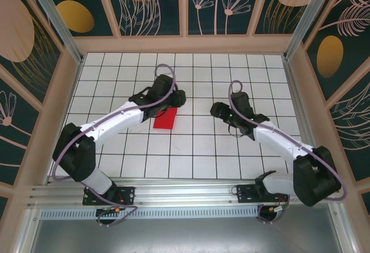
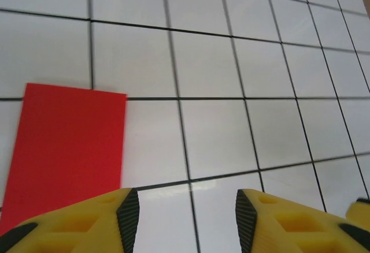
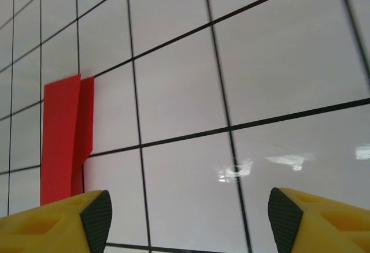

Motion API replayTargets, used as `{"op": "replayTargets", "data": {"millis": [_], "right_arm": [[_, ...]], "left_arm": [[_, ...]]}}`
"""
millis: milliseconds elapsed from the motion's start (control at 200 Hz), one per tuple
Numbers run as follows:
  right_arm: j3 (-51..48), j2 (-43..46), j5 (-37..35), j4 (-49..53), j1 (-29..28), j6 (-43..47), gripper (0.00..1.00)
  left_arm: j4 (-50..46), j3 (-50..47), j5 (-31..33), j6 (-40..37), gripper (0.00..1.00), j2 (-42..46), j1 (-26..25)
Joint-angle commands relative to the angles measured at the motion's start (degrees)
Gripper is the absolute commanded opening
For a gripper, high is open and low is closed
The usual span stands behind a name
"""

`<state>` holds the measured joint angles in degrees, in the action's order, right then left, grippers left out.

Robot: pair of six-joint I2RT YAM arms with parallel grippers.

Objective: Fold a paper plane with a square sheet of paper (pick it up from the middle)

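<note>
The red sheet of paper (image 1: 166, 118) lies flat on the white grid table, folded over into a narrow rectangle. In the right wrist view the paper (image 3: 63, 137) has two layers, slightly offset along one long edge. My left gripper (image 1: 173, 100) hovers at the sheet's far right corner. In the left wrist view the gripper (image 2: 188, 218) is open over bare tile, with the paper (image 2: 66, 143) to the left of its fingers. My right gripper (image 1: 222, 114) is about two tiles to the right of the sheet, and in the right wrist view it (image 3: 191, 221) is open and holds nothing. A paper plane is out of view.
The white tiled table (image 1: 191, 149) is walled by wooden frames with patterned panels at the back and both sides. A metal rail (image 1: 185, 189) with both arm bases runs along the near edge.
</note>
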<state>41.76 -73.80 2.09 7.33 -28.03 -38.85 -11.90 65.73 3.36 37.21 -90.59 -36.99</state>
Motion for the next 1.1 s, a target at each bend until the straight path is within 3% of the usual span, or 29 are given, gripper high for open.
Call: {"op": "replayTargets", "data": {"millis": [0, 255, 445, 620, 841, 1096], "right_arm": [[5.9, -5.7, 2.4, -1.9, -4.2, 1.5, 0.69], [27.1, -29.5, 8.2, -1.2, -13.8, 3.8, 0.40], [44.0, -45.9, 9.8, 3.2, -16.4, 4.6, 0.38], [53.4, -54.9, 9.8, 7.2, -16.4, 5.9, 0.38], [48.5, -54.4, 8.9, 9.3, -15.8, 8.8, 0.38], [30.2, -41.6, 9.4, 9.5, -14.7, 16.7, 0.37]], "left_arm": [[6.1, -7.1, -7.2, 3.7, 0.45, 0.7, 5.0], [12.9, -20.9, -10.6, 9.0, 0.38, 5.6, 14.9], [13.1, -26.4, -10.0, 10.3, 0.43, 9.8, 18.1], [12.7, -28.4, -9.7, 10.4, 0.48, 11.7, 19.0], [12.9, -28.0, -12.3, 9.1, 0.53, 11.7, 19.0], [15.4, -27.9, -19.4, 6.6, 0.55, 10.8, 18.4]]}}
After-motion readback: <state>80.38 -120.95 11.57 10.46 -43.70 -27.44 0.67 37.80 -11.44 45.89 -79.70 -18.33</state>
